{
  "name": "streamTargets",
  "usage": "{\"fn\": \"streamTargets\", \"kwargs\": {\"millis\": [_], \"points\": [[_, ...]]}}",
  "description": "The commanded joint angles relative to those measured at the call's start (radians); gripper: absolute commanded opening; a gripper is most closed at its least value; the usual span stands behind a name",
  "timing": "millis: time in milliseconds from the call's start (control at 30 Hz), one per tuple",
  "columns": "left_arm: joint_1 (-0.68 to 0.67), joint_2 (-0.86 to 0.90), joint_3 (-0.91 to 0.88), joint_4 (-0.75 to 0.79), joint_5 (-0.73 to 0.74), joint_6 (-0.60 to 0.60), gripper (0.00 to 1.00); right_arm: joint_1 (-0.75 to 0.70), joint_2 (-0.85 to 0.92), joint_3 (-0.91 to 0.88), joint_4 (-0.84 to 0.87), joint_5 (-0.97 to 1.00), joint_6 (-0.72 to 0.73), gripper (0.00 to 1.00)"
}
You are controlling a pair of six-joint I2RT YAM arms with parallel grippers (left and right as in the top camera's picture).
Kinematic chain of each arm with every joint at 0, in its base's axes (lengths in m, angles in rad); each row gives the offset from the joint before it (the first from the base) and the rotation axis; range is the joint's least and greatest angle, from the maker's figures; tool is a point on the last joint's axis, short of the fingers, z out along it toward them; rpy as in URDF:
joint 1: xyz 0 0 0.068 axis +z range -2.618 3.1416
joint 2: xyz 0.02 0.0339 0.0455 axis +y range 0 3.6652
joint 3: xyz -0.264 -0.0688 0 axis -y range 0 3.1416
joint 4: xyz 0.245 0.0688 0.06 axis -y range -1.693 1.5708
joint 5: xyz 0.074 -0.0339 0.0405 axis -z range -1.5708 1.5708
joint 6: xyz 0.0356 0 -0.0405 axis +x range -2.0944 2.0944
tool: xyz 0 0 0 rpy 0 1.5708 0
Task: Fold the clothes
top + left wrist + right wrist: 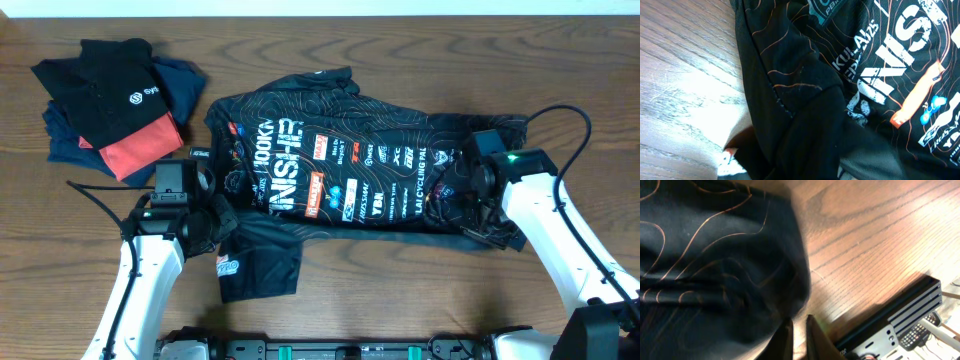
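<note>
Jersey lies between left end effector and right end effector.

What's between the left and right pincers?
Overhead view: only the black jersey, its lettered body spread on the table across the whole stretch from the left pincer to the right pincer.

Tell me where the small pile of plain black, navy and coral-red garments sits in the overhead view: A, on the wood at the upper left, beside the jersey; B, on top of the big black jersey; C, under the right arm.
A: the pile of plain black, navy and coral-red garments lies on the wooden table at the upper left, beside the large black jersey with copper contour lines.
</note>
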Motion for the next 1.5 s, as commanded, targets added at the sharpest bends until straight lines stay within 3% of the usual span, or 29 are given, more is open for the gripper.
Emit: {"fn": "streamTargets", "kwargs": {"millis": [0, 67, 133, 200, 500, 567, 633, 1000, 1467], "points": [[0.003, 0.003, 0.017, -0.003, -0.018, 0.012, 0.06, -0.003, 0.002, 0.004, -0.005, -0.04, -0.021, 0.16], [0.003, 0.003, 0.017, -0.003, -0.021, 0.033, 0.06, -0.003, 0.002, 0.004, -0.004, -0.018, -0.023, 0.22], [0.004, 0.003, 0.017, -0.007, -0.048, 0.035, 0.06, -0.011, 0.002, 0.004, 0.011, 0.012, 0.001, 0.35], [0.004, 0.003, 0.017, -0.011, -0.068, 0.036, 0.06, -0.024, 0.002, 0.004, 0.035, 0.014, 0.007, 0.4], [0.018, 0.003, 0.017, -0.005, -0.117, 0.031, 0.06, -0.057, 0.002, -0.088, 0.129, -0.064, 0.042, 0.45], [0.018, 0.003, 0.017, -0.011, -0.117, 0.032, 0.06, -0.057, 0.002, -0.144, 0.183, -0.078, 0.075, 0.66], [0.018, 0.003, 0.017, -0.014, -0.117, 0.032, 0.06, -0.066, 0.002, -0.205, 0.259, -0.099, 0.08, 0.74], [0.018, 0.003, 0.017, -0.017, -0.117, 0.032, 0.06, -0.257, 0.002, -0.347, 0.447, -0.096, 0.098, 0.74], [0.018, 0.003, 0.017, -0.018, -0.117, 0.031, 0.06, -0.268, 0.002, -0.427, 0.648, -0.263, -0.012, 0.77]]}}
